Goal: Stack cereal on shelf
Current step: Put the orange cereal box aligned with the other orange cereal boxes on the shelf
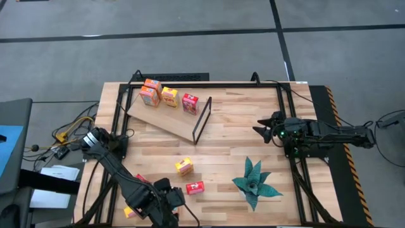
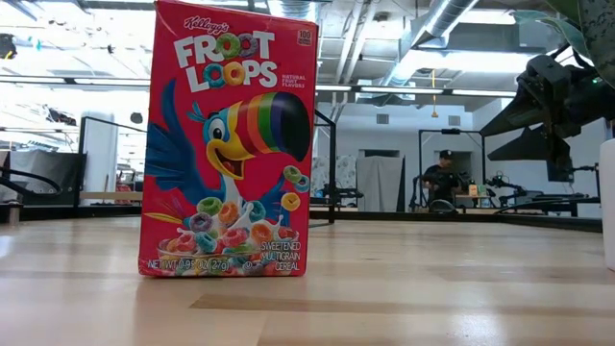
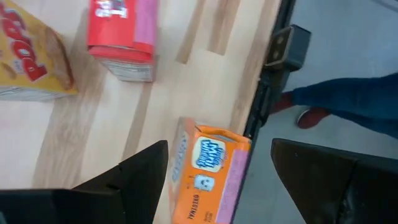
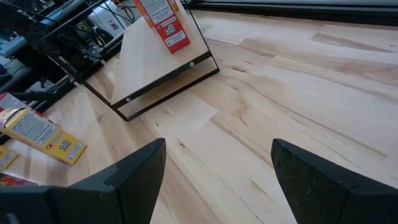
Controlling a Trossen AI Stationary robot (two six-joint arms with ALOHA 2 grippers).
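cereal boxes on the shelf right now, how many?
4 on the shelf: two orange boxes at its far-left end, a yellow box next to them, a red box nearest the black frame.

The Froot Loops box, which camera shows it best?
The low view: the Froot Loops box stands upright, its printed front filling much of the picture. The high view shows a small red box on the table, probably the same one. The wrist views show other boxes; I cannot tell whether it is among them.

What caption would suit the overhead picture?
Four cereal boxes stand on the shelf; both grippers, left and right, are open.
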